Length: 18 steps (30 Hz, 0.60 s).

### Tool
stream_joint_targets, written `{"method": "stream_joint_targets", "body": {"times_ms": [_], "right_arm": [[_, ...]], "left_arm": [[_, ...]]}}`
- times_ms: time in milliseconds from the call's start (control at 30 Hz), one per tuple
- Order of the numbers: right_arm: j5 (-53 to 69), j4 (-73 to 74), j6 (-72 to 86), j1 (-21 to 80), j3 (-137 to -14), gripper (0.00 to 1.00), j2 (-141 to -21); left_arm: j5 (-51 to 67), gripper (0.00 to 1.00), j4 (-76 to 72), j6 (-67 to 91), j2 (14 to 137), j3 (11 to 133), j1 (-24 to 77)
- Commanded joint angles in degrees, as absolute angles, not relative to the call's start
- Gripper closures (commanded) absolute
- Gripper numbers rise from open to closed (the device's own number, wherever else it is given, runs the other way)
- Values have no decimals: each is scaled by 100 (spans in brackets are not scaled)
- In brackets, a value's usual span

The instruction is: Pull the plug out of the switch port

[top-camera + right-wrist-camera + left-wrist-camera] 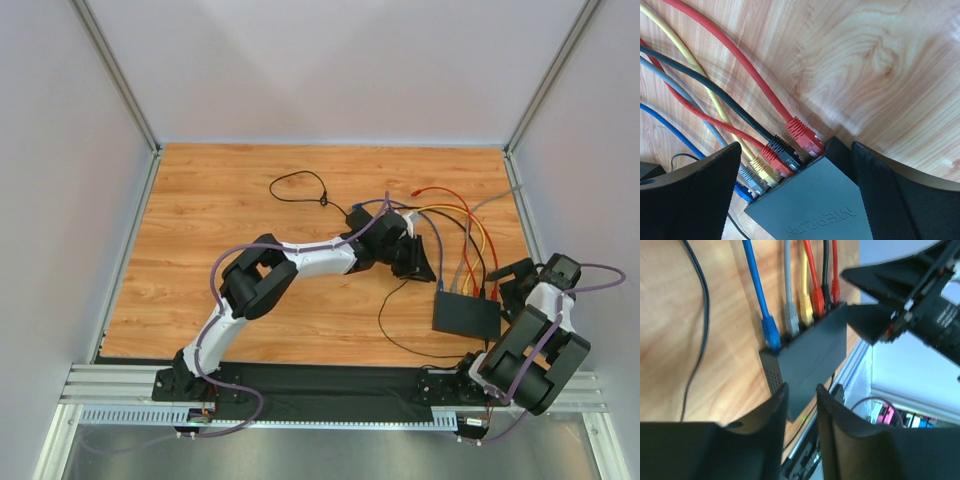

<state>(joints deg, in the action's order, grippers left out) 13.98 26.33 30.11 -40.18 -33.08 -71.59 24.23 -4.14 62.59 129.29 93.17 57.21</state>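
Note:
The switch (465, 315) is a flat black box at the table's front right, also seen as the switch (815, 205) in the right wrist view. Several plugs sit in a row in its far edge: red (802, 132), black (782, 147), red (771, 156), yellow (760, 167), grey (751, 177), blue (742, 192). My right gripper (796, 145) is open wide, with its fingers at the back right corner of the switch; I cannot tell if either finger touches it. My left gripper (801, 386) hovers above the switch (810, 352) on its left, jaws narrowly apart and empty.
The coloured cables (465, 235) fan from the switch toward the back, most curving left. A thin black cable (385, 320) loops left of the switch, and another black cable (300, 187) lies at the back. A metal rail (330, 390) runs along the near edge. Walls enclose three sides.

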Motion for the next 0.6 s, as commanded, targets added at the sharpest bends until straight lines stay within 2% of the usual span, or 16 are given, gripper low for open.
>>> {"method": "stream_joint_targets", "body": {"times_ms": [0,133,267,400,567], "right_arm": [[1327,2927,2962,-3982,-3489,8,-7084],[1248,3006,3050,-3973,-3559,9,-7075],[1257,3067,3076,-3938,-3656,9,-7066],[1204,3076,3085,-3789,-3744,9,-7066],[1143,3067,3146,-3630,-3771,10,-7216]], "left_arm": [[2294,67,-229,5696,13209,9895,5660],[2461,86,-97,5721,13561,10282,5651],[2496,95,-26,5818,13772,10450,5651],[2566,100,-26,5818,14009,10678,5660],[2680,100,-97,5933,14159,10801,5695]]}}
